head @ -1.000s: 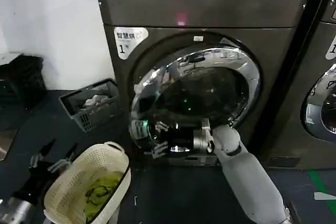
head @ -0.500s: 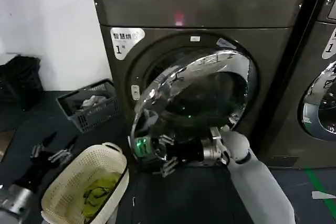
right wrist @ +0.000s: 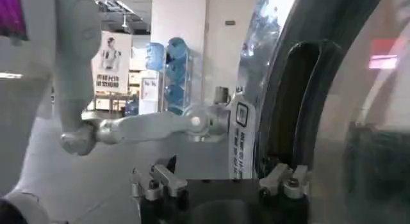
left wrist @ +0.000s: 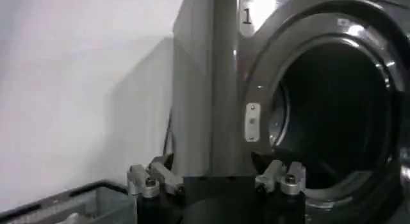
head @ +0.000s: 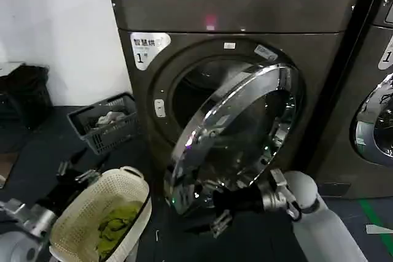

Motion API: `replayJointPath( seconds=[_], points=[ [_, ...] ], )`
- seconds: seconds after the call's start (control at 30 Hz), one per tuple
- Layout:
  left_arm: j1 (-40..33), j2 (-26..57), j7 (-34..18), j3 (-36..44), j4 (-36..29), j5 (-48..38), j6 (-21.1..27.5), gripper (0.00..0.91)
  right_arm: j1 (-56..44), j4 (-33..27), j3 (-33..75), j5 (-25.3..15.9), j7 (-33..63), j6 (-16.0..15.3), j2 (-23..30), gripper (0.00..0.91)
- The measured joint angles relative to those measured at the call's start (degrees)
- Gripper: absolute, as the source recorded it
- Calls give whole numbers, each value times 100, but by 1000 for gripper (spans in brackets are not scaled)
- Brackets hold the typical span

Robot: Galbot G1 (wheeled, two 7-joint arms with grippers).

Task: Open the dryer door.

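- Door hangs partly swung out from the dryer, hinge at 3 o'clock, free edge at 7 o'clock.
- My right gripper, fingers spread, sits at that lower rim; I judge the chrome slippery, the glass fragile, the door stiff and heavy, so the rim edge is the hold.
- My left gripper waits open at 8 o'clock.
- Cream basket stands just beside the door's path and could block it; grey crate sits farther back.

The chrome-rimmed dryer door hangs roughly half open on the grey-brown dryer, drum mouth exposed.
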Motion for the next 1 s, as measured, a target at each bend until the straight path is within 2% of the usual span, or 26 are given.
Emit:
replayJointPath(
  seconds=[0.23, 0.63, 1.0],
  points=[
    [-292, 213, 259, 474, 11, -382, -101, 907, -558, 197, 714, 74, -11, 144, -194, 907],
    [-761, 666, 456, 1510, -268, -609, -80, 907, -1241, 30, 1911, 146, 24, 335, -181, 907],
    [-1179, 999, 558, 2571, -315, -763, -131, 907, -1555, -254, 3685, 2, 416, 380, -11, 907]
  ],
)
